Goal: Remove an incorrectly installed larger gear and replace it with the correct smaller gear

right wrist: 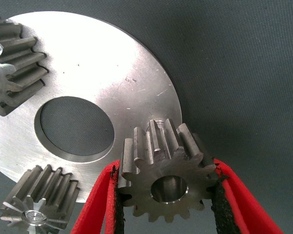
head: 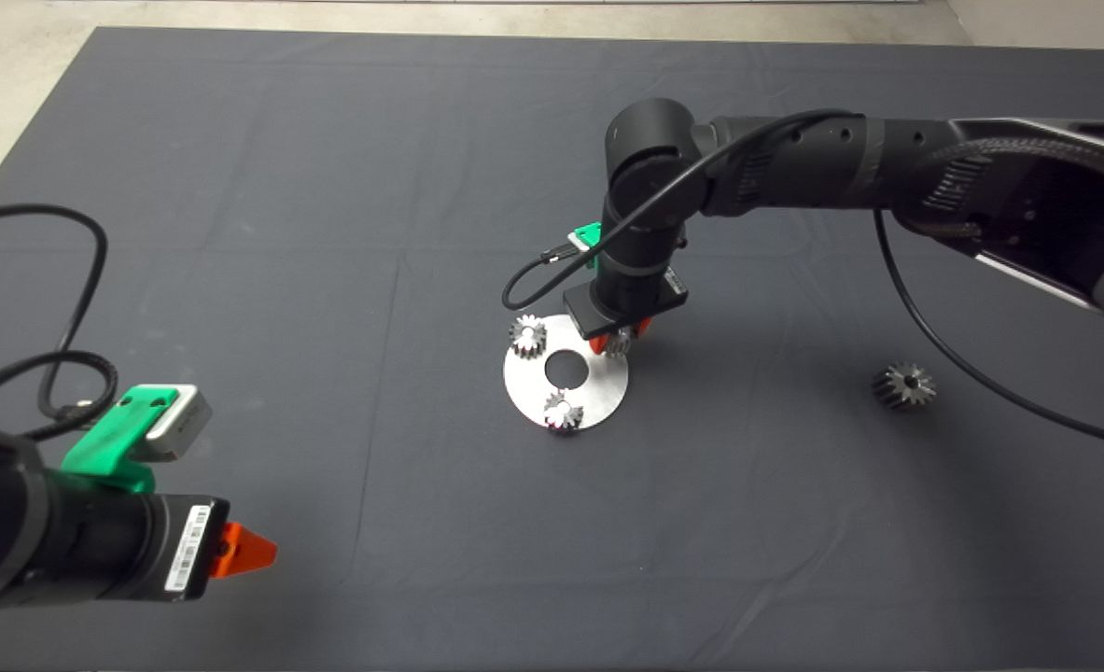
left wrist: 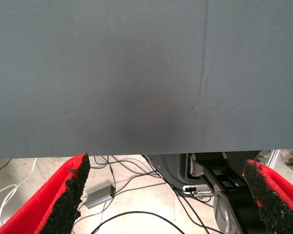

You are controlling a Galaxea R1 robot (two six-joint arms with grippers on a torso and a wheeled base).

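Clamped between the black pads of the right gripper (right wrist: 168,195) sits the smaller gear (right wrist: 167,176), held across its toothed flanks at the rim of the round steel plate (right wrist: 112,78). Solid steel, it looks stiff, dense and slick, so a grip across the teeth seems best. Two matching small gears (head: 527,336) stand just beside the gripper on the plate; the larger gear (head: 902,385) lies well apart on the bench. Parked far off, the left gripper (left wrist: 171,195) gapes open.

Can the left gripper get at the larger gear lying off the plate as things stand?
Probably not easily. The larger gear lies on the mat's far right, while the left gripper waits at the lower left. The right arm and round plate sit between them.
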